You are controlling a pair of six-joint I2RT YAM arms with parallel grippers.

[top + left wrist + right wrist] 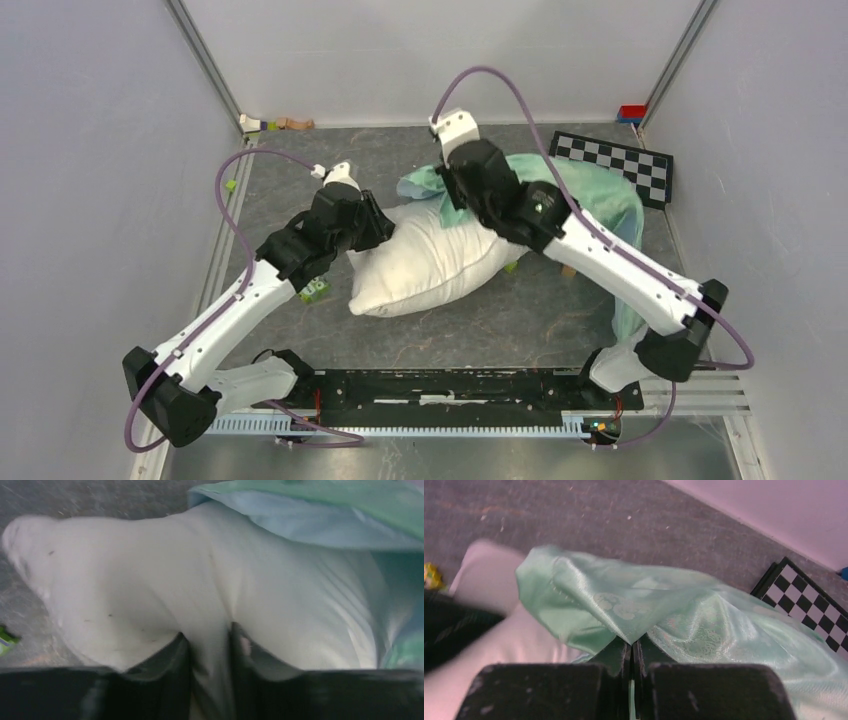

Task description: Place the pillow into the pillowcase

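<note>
The off-white pillow (425,265) lies across the middle of the table, its right end under the pillowcase (600,195), mint green outside and light blue inside. My left gripper (372,232) is partly open around a fold of the pillow (150,580) at its left end; the fabric is between the fingers (175,655). My right gripper (450,200) is shut on the mint pillowcase's edge (634,610) and holds it lifted over the pillow's top (489,580). The pillowcase's blue inner face (310,520) lies over the pillow.
A checkerboard panel (615,165) lies at the back right. Small green blocks (313,290) sit by the left arm, another (232,185) at the left wall. Small toys (275,124) lie at the back left. A red-blue block (631,112) sits in the back right corner.
</note>
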